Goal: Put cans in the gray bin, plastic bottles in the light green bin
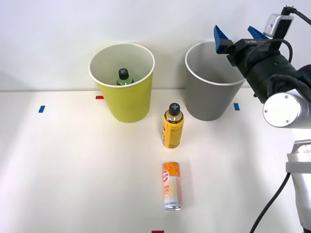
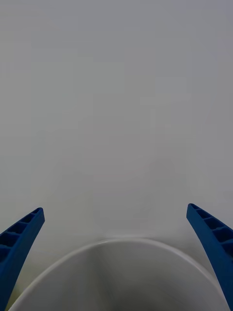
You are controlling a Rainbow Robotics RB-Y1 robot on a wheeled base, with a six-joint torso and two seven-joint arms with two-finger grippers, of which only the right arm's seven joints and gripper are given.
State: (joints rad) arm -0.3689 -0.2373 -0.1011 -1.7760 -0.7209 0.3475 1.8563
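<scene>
Count as you see it: two bins, two bottles, one can in sight. Your right pincer (image 1: pixel 239 38) hangs above the gray bin (image 1: pixel 210 99), over its far rim, with both blue fingers (image 1: pixel 222 39) spread wide and nothing between them. From the wrist camera the fingers (image 2: pixel 19 238) sit at the two corners, and a curved white rim (image 2: pixel 121 245) lies directly below the gap.

The light green bin (image 1: pixel 127 102) stands to the pincer's left, apart from the gray one, with the green bottle (image 1: pixel 124 77) upright inside it. The yellow bottle (image 1: pixel 173 126) stands upright on the table (image 1: pixel 73 170), lower and nearer the robot than the pincer, in front of the gap between the two bins and just beside the gray bin's wall. The orange-and-white can (image 1: pixel 172 186) lies on its side nearer the robot again, apart from the bottle.

Open tabletop surrounds the can on all sides; the bottle has the bins close behind it.
</scene>
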